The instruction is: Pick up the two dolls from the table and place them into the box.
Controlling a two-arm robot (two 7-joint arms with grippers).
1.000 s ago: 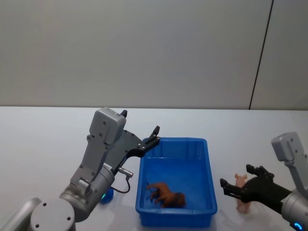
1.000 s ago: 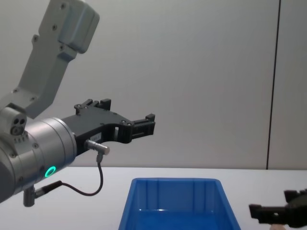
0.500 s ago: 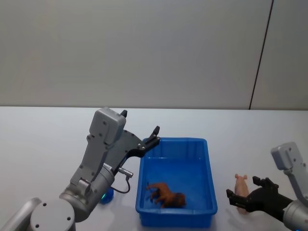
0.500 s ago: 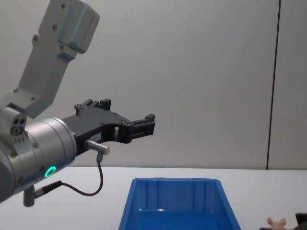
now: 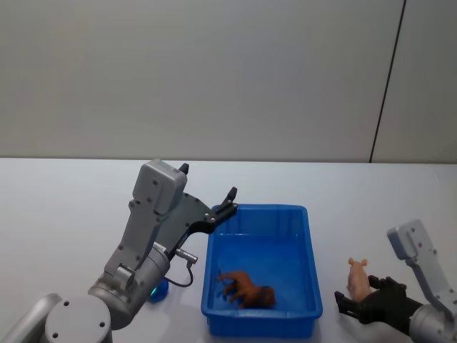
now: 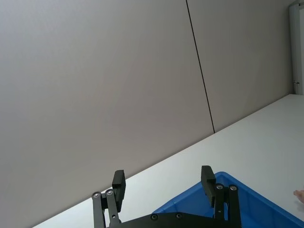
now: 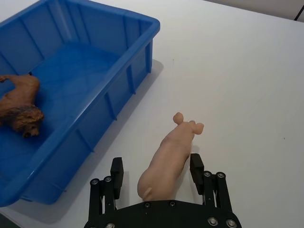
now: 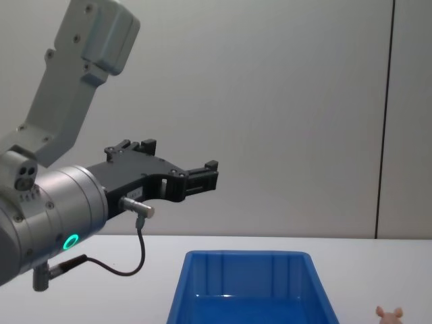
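The pale pink pig doll [image 5: 356,275] lies on the white table [image 5: 371,214] just right of the blue box [image 5: 312,257]. My right gripper [image 5: 357,306] is low at the pig's near end. In the right wrist view the pig [image 7: 167,154] lies between the open fingers [image 7: 117,172] without being squeezed. A deep blue rounded doll [image 5: 160,289] peeks out beside my left arm, left of the box. My left gripper [image 5: 227,200] hangs open and empty in the air over the box's far left corner. From the chest, the pig's ears [image 8: 389,313] show.
A brown lion figure [image 5: 246,289] lies inside the box, and its walls [image 7: 135,71] rise close beside the pig. My raised left arm [image 8: 61,202] stands large in the chest view. Bare table lies right of the pig [image 7: 247,95].
My right gripper has come down and back toward the near edge, dropping out of the chest view, and now straddles the pig. The left arm has not moved.
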